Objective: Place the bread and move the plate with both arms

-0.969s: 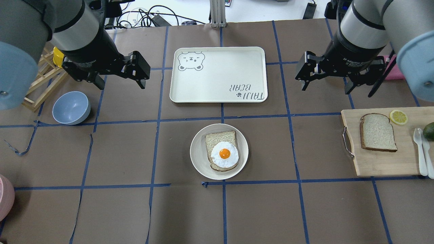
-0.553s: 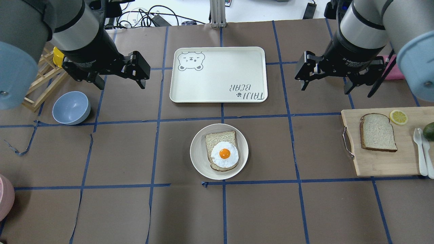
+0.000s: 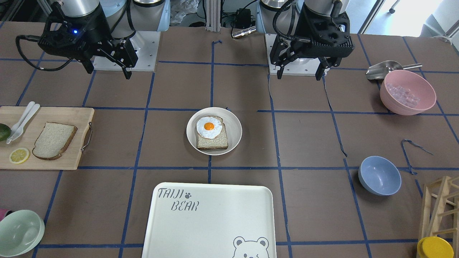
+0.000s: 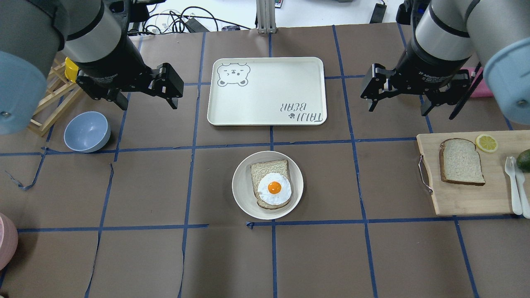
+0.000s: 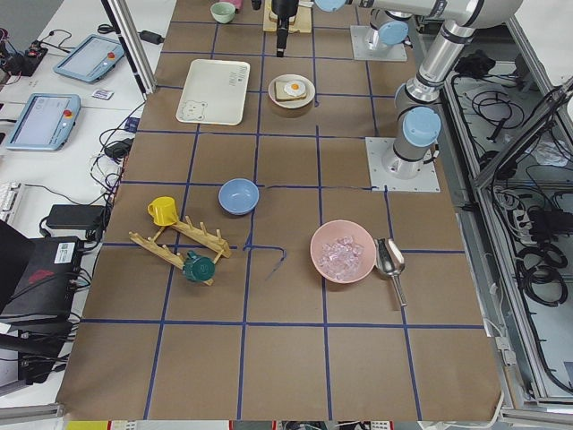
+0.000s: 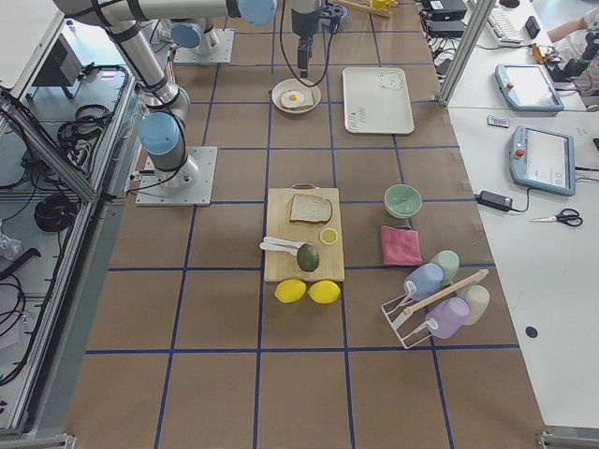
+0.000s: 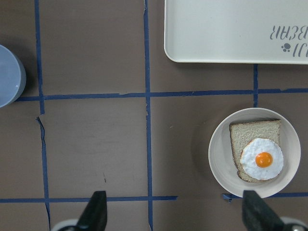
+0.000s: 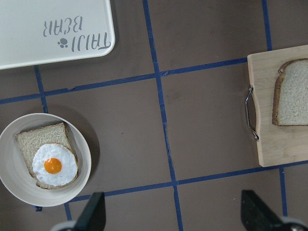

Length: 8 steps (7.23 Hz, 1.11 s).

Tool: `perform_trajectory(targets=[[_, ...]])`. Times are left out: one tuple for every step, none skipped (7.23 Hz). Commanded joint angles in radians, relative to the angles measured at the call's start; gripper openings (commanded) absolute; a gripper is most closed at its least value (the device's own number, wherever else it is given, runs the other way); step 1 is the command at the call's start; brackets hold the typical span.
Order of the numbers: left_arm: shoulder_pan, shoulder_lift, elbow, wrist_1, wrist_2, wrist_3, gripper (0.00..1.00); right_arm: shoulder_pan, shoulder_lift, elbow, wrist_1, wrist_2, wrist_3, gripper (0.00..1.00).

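The bread (image 4: 461,161) lies well apart from the wide-spread right claw (image 4: 397,108).

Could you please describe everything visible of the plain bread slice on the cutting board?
The bread is a single plain slice with pale, speckled crumb and thin brown crust, one end rounded. It lies flat on the wooden cutting board, near its metal handle, rounded end pointing away from the robot. A lemon slice sits just beside that end, not touching. Only the board touches it.
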<state>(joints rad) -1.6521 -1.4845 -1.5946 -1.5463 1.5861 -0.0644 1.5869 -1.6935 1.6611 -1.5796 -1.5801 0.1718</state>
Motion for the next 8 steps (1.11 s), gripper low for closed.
perform_trajectory(targets=[[0.0,0.001,-0.001,0.0,0.0,0.0,1.0,-0.001,0.0,0.005,0.001,-0.001,0.0,1.0],[0.0,0.001,-0.001,0.0,0.0,0.0,1.0,-0.001,0.0,0.006,0.0,-0.003,-0.002,1.0],[0.0,0.001,-0.001,0.0,0.0,0.0,1.0,-0.001,0.0,0.006,0.007,-0.001,0.003,1.0],[0.0,0.001,-0.001,0.0,0.0,0.0,1.0,-0.001,0.002,0.008,-0.003,-0.004,0.005,1.0],[0.0,0.001,-0.001,0.0,0.0,0.0,1.0,-0.002,0.003,0.009,-0.006,-0.006,0.002,1.0],[0.0,0.001,-0.001,0.0,0.0,0.0,1.0,-0.002,0.003,0.009,-0.01,-0.006,0.006,1.0],[0.0,0.001,-0.001,0.0,0.0,0.0,1.0,-0.005,0.005,0.009,-0.01,-0.018,0.009,1.0],[0.0,0.001,-0.001,0.002,0.0,0.0,1.0,-0.007,0.018,0.009,-0.01,-0.023,0.009,1.0]])
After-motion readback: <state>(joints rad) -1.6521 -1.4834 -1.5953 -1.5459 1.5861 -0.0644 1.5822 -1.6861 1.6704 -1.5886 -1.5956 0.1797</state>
